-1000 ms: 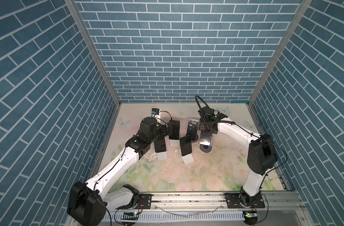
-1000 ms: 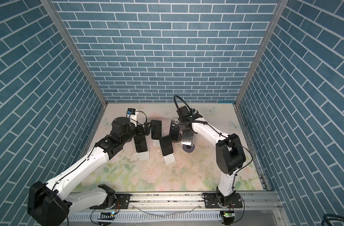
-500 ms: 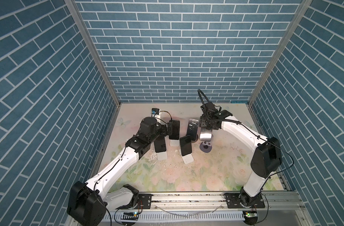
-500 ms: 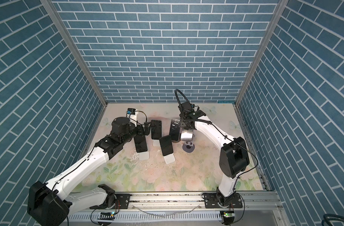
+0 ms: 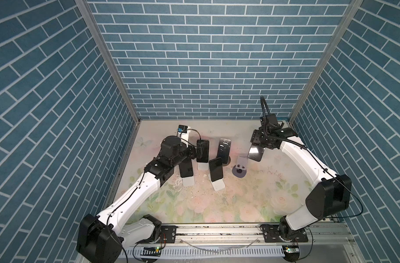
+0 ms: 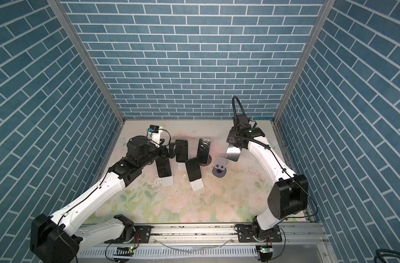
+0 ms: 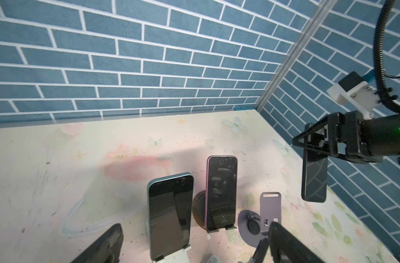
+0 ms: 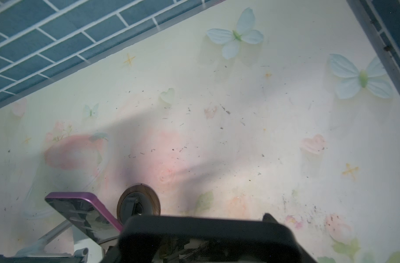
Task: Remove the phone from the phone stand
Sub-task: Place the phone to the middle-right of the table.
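where the walls [image 5: 206,68], printed in a blue brick pattern, meet the table mat [image 5: 240,200], three sides are closed. open mat lies toward the front rail [image 5: 217,230] and beside the right-hand wall. the right gripper [image 5: 259,143] is partly closed on the top edge of the phone [image 5: 255,153], a glossy dark slab hanging upright in the air, clear of its stand [image 5: 240,164]. the left gripper [image 6: 171,153] is spread fully, holding nothing, just beside a standing phone [image 6: 182,150]. the stand is matte grey-purple: a flat slotted plate on a round base.
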Motion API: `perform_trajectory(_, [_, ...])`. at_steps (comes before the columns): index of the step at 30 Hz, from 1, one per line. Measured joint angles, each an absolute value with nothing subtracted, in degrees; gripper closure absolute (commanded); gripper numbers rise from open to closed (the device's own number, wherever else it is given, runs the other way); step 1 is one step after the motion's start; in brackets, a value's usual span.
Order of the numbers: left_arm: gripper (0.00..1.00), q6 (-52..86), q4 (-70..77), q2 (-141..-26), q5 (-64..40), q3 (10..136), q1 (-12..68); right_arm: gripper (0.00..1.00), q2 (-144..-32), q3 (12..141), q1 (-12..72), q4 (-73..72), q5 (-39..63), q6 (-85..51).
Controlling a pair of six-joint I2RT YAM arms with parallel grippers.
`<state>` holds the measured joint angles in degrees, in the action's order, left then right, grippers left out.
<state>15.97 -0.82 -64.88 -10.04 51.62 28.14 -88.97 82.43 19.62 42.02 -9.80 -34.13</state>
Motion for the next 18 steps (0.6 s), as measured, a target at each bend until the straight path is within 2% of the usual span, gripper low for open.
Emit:
perform_trajectory(9, [0.00,15.42,0.99,-67.29,-20.86,52.51,28.16,0.55,-88.25,77.84,16.29,41.93,-9.65,-27.94])
perform_trajectory(18, [0.00,16.03,2.42,-68.23,-22.98,52.90,28.16,0.55,-95.26,74.94,14.90,39.22,-9.19,-23.83])
